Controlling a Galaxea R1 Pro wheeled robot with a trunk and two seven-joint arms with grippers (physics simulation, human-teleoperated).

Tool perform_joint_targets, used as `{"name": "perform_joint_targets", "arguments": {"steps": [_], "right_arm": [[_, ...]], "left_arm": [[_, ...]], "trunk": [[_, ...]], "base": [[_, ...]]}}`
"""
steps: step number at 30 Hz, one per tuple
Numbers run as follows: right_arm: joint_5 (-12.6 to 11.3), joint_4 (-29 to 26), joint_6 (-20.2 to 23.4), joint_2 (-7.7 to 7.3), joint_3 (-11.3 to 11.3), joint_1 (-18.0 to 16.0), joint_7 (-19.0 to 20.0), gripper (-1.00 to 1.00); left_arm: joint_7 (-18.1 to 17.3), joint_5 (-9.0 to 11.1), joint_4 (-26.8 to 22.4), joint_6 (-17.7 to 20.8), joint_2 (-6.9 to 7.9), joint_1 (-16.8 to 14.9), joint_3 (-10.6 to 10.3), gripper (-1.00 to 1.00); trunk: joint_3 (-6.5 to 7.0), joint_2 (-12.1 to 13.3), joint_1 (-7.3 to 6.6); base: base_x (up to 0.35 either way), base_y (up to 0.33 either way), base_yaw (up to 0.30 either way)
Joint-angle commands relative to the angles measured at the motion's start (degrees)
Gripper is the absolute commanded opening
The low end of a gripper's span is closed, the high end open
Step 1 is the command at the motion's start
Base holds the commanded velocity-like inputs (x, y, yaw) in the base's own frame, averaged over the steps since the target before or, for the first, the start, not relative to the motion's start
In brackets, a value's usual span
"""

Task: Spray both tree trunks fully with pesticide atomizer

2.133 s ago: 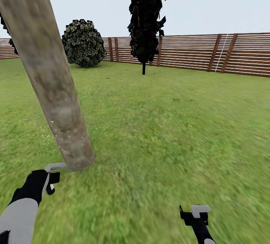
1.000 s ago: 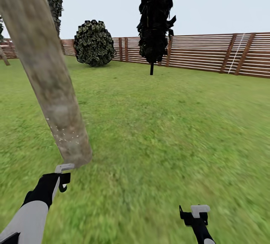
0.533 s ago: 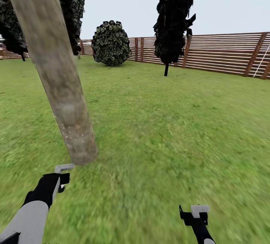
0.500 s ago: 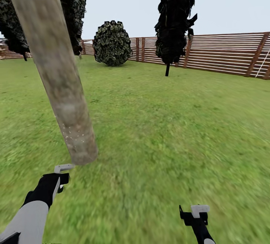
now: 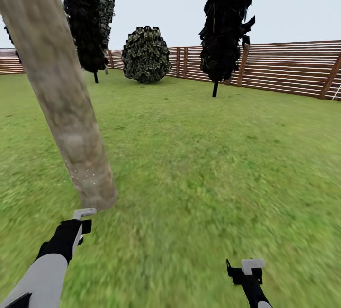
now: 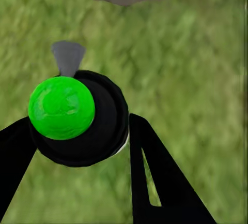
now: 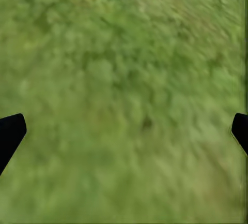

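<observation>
The left claw [image 6: 77, 146] grips the pesticide atomizer [image 6: 82, 118], its top showing green, just short of the tree trunk [image 5: 66, 104] at ten o'clock, flecked with white pesticide [image 5: 85, 175]. The right claw [image 7: 124, 131] hangs released over grass [image 5: 213, 166].

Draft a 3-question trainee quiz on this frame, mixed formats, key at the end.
1. True or false: white pesticide specks show on the lower part of the tree trunk.
2. Multiple choice: in the left wrist view, what sits between the left gripper fingers? A) bare grass B) a dark round atomizer with a green cap C) a piece of the fence
3. Fill in: in the right wrist view, the right gripper is ____ over the lawn, holding nothing.

Key: 1 true; 2 B; 3 open
</observation>
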Motion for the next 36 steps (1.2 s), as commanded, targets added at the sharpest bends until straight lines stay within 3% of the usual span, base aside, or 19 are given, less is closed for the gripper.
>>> {"name": "perform_joint_targets", "arguments": {"steps": [1,12,22,26,29,32,36], "right_arm": [[0.1,0.0,-0.1,-0.02,0.5,0.0,-0.5,1.00],[0.1,0.0,-0.1,-0.01,0.5,0.0,-0.5,1.00],[0.1,0.0,-0.1,-0.01,0.5,0.0,-0.5,1.00],[0.1,0.0,-0.1,-0.05,0.5,0.0,-0.5,1.00],[0.1,0.0,-0.1,-0.09,0.5,0.0,-0.5,1.00],[0.1,0.0,-0.1,-0.09,0.5,0.0,-0.5,1.00],[0.1,0.0,-0.1,-0.10,0.5,0.0,-0.5,1.00]], "left_arm": [[0.1,-0.1,-0.1,0.2,-0.13,0.0,0.1,-1.00],[0.2,-0.1,-0.3,0.0,-0.09,0.0,0.1,-1.00],[0.6,0.0,-1.2,0.4,-0.32,-0.9,0.2,-1.00],[0.5,0.0,-1.2,1.0,-1.22,-4.5,0.1,-1.00],[0.4,-0.1,-1.1,1.8,-2.88,-8.0,0.1,-1.00],[0.1,-0.1,-1.2,5.1,-4.48,-10.5,-0.7,-1.00],[-0.1,0.0,-3.0,6.7,-2.23,-12.2,-1.5,-1.00]], "trunk": [[-0.05,0.0,0.01],[-0.05,0.0,0.01],[-0.05,0.0,0.01],[-0.05,0.0,0.01],[-0.05,0.0,0.01],[-0.05,0.0,0.01],[-0.05,0.0,0.01]], "base": [[0.212,-0.216,0.000],[0.185,-0.220,0.013],[-0.047,-0.113,0.259],[-0.001,-0.001,0.276],[0.000,0.000,0.277],[0.000,0.000,0.222],[0.000,0.000,0.033]]}}
